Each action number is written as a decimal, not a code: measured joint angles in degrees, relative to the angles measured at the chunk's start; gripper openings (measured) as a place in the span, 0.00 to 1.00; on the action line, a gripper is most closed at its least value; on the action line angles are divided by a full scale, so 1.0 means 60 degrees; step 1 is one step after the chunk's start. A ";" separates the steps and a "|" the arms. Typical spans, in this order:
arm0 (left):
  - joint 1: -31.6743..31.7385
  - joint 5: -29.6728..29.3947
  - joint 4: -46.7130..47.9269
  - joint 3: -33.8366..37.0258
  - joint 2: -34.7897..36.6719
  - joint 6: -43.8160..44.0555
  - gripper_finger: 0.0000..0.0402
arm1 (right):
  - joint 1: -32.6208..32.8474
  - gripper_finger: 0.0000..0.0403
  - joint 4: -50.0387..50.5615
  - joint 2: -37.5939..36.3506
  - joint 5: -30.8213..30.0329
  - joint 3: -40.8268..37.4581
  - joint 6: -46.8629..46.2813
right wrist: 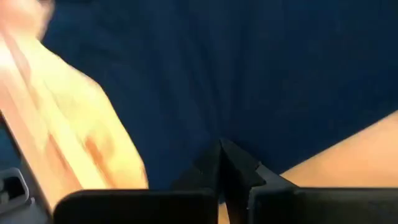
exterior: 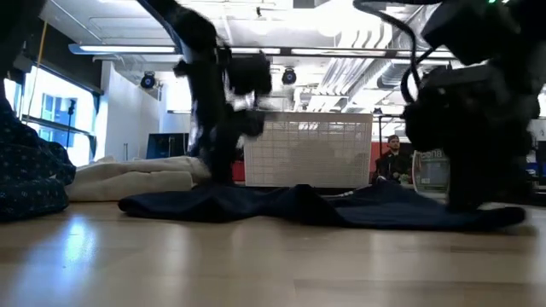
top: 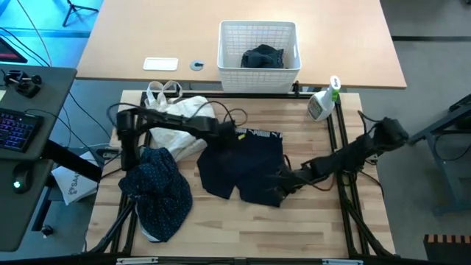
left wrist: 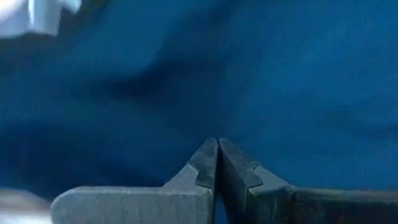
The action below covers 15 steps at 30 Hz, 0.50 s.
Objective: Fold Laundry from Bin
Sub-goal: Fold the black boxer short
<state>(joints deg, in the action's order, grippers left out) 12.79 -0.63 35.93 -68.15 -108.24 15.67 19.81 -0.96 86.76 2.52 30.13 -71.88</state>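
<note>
Shorts [top: 241,163]: navy, flat, mid-table.
My left gripper [top: 229,133]: at their waistband.
My right gripper [top: 280,191]: at hem.
Basket [top: 258,55]: holds dark garment.

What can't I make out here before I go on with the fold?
- Whether either shut gripper pinches cloth: wrist views show the left gripper and right gripper closed against the navy shorts, any pinched fabric hidden.
- Garment in the bin: high view, too small and bunched.
- Left arm: blurred in low view.
</note>
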 joint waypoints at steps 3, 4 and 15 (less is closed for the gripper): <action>0.0127 -0.0391 0.0733 -0.0071 -0.0547 -0.0213 0.00 | 0.0506 0.01 0.1462 -0.0449 0.0605 0.0027 -0.0309; 0.0163 -0.0481 0.0836 -0.0086 -0.0593 -0.0319 0.00 | 0.0755 0.01 0.2268 -0.0728 0.0690 0.0038 -0.0511; 0.0189 0.0727 0.1172 0.0017 0.1232 -0.0397 0.00 | 0.1963 0.01 0.6289 -0.4417 -0.0622 -0.0044 -0.1859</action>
<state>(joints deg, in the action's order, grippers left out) 13.92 3.73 42.96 -68.05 -100.85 13.29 31.59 36.78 60.26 -1.21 29.87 -83.04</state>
